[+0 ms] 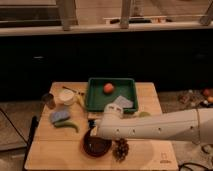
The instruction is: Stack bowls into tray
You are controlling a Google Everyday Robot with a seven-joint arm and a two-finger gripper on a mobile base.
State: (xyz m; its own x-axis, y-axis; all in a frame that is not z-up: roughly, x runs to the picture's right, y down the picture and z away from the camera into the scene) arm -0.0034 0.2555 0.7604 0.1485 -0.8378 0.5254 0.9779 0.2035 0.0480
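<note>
My gripper (94, 132) hovers at the 12 o'clock rim of the dark maroon glossy round bowl (96, 146); I cannot tell its grip state. The bowl sits on the table, at 6 o'clock from the large dark green rectangular plastic tray (97, 96).

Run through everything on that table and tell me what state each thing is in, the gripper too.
gripper: low at the dark bowl's rear rim.
dark bowl: upright on the table, outside the tray.
tray: flat on the table, holding two items.
orange round item: in the tray, toward the back.
pale object: in the tray, front right.
white cup: upright, left of the tray.
</note>
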